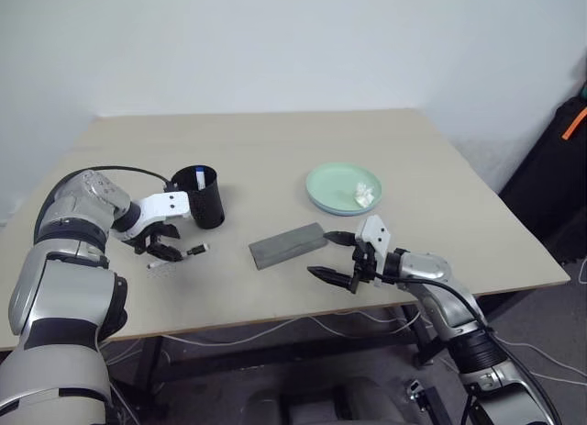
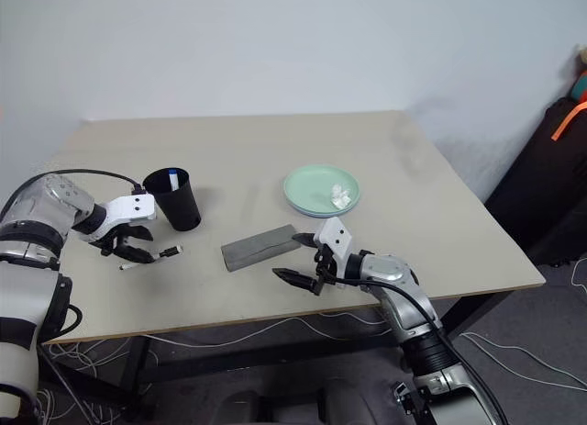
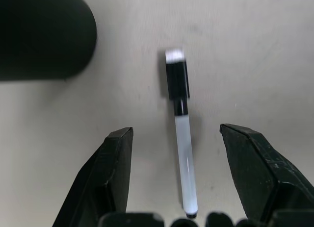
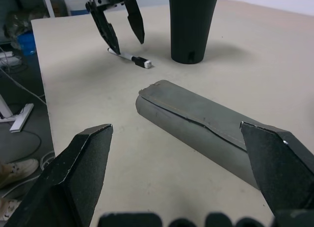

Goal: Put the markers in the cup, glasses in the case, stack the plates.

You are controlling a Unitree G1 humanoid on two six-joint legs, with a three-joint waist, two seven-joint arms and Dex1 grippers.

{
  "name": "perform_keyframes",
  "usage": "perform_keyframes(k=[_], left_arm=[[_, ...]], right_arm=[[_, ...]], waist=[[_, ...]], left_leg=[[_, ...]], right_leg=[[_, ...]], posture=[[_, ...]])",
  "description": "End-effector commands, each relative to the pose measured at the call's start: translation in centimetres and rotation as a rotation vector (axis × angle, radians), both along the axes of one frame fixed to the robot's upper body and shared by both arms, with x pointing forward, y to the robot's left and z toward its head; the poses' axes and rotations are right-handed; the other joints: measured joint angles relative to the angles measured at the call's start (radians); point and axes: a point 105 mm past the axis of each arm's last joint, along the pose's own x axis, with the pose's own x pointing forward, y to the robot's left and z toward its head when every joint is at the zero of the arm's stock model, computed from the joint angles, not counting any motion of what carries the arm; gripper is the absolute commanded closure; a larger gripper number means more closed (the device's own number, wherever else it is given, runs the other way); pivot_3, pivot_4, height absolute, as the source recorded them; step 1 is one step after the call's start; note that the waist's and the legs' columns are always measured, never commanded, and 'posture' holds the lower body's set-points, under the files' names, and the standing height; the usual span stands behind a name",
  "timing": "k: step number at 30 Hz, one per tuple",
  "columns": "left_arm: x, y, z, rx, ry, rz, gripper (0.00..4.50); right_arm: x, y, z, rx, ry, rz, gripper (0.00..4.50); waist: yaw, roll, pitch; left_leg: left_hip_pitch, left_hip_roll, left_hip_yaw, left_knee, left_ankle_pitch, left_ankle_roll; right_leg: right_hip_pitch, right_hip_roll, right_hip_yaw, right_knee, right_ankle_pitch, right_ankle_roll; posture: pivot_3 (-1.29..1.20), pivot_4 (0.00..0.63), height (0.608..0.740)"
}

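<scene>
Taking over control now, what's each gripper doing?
Left gripper: open, empty, over the black-capped marker lying on the table.
Right gripper: open, empty, facing the case.

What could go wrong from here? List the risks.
1. The black-capped marker lies flat on the table between the open fingers of the left tool; a closing pinch could roll it away or miss.
2. The cup stands close beside that tool, already holding a blue-ended marker; a careless lift could tip it.
3. The right tool, open, hovers near the case and could nudge it.
</scene>
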Motion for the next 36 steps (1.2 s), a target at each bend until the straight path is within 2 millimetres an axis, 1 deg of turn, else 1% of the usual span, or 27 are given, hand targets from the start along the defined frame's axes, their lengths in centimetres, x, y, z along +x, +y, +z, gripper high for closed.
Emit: perform_keyframes(k=[1, 14, 15, 16, 17, 19, 20, 23, 29, 32, 36], left_arm=[[0.4, -0.2, 0.2, 0.025, -0.003, 0.014, 1.47], [-0.4, -0.1, -2.3, 0.069, 0.089, 0.064, 1.47], [-0.5, -0.2, -2.4, 0.064, 0.096, 0.061, 1.82], [-0.6, -0.3, -2.4, 0.058, 0.1, 0.056, 1.98], [-0.6, -0.4, -2.4, 0.052, 0.104, 0.054, 2.29], [-0.6, -0.7, -2.4, 0.036, 0.113, 0.05, 3.05], [-0.6, -0.9, -2.2, 0.017, 0.116, 0.053, 3.34], [-0.5, -1.3, -1.8, -0.023, 0.118, 0.061, 4.43], [-0.6, -1.4, -1.5, -0.057, 0.118, 0.061, 4.47], [-0.3, -2.6, -1.2, -0.127, 0.104, 0.018, 4.47], [0.5, -5.2, 0.2, -0.279, 0.055, -0.07, 4.47]], right_arm=[[0.5, 0.1, 1.6, 0.019, -0.065, 0.0, 0.0], [0.5, -0.3, 1.6, 0.028, -0.065, -0.048, 0.0], [0.5, -0.4, 1.6, 0.029, -0.065, -0.05, 0.0], [0.5, -0.4, 1.6, 0.029, -0.064, -0.051, 0.0], [0.5, -0.4, 1.5, 0.029, -0.064, -0.052, 0.0], [0.5, -0.4, 1.5, 0.029, -0.063, -0.052, 0.0], [0.5, -0.4, 1.5, 0.029, -0.063, -0.052, 0.0], [0.5, -0.3, 1.5, 0.029, -0.062, -0.048, 0.0], [0.6, -0.2, 1.5, 0.028, -0.062, -0.04, 0.0], [0.6, -0.2, 1.5, 0.027, -0.062, -0.038, 0.0], [0.5, -0.3, 1.4, 0.027, -0.061, -0.037, 0.0]], waist=[[0.0, 0.0, 0.0], [0.0, 0.0, 0.0], [0.0, 0.0, 0.0], [0.0, 0.001, 0.0], [0.0, 0.001, 0.0], [0.0, 0.001, 0.0], [0.0, 0.001, 0.0], [0.0, 0.001, 0.0], [0.0, 0.001, 0.0], [0.0, 0.001, 0.0], [0.0, 0.0, 0.0]], left_leg=[[0.0, 0.0, 0.0, 0.0, 0.0, 0.0], [0.001, 0.0, 0.0, 0.0, 0.0, 0.0], [0.001, 0.0, 0.0, 0.0, 0.0, 0.0], [0.002, 0.0, 0.0, 0.0, 0.0, 0.0], [0.002, 0.0, 0.0, 0.0, 0.0, 0.0], [0.002, 0.0, 0.0, 0.0, 0.0, 0.0], [0.002, 0.0, 0.0, 0.0, 0.0, 0.0], [0.002, 0.0, 0.0, 0.0, 0.0, -0.001], [0.001, 0.0, 0.0, 0.0, 0.0, 0.0], [0.0, -0.001, 0.0, 0.0, 0.0, 0.0], [0.0, -0.001, 0.0, 0.0, 0.0, 0.0]], right_leg=[[0.0, 0.0, 0.0, 0.0, 0.0, 0.0], [0.0, 0.0, 0.0, 0.0, 0.0, 0.0], [0.001, 0.0, 0.0, 0.0, 0.0, 0.0], [0.001, 0.0, 0.0, 0.0, 0.0, 0.0], [0.001, 0.0, 0.0, 0.0, 0.0, 0.0], [0.001, 0.0, 0.0, 0.001, 0.0, 0.0], [0.002, 0.0, 0.0, 0.001, 0.0, 0.0], [0.001, 0.0, -0.001, 0.001, 0.001, -0.001], [0.001, -0.001, 0.0, 0.0, 0.0, 0.0], [0.001, -0.001, 0.0, 0.0, 0.0, 0.0], [0.001, -0.002, -0.001, -0.001, 0.0, 0.0]], posture=[[0.0, 0.0, 0.74], [0.0, 0.0, 0.74], [0.0, 0.0, 0.74], [0.0, 0.0, 0.74], [0.0, 0.0, 0.74], [0.0, 0.0, 0.74], [0.0, 0.0, 0.74], [0.0, 0.0, 0.74], [0.0, 0.0, 0.74], [0.0, 0.0, 0.74], [0.0, 0.0, 0.74]])
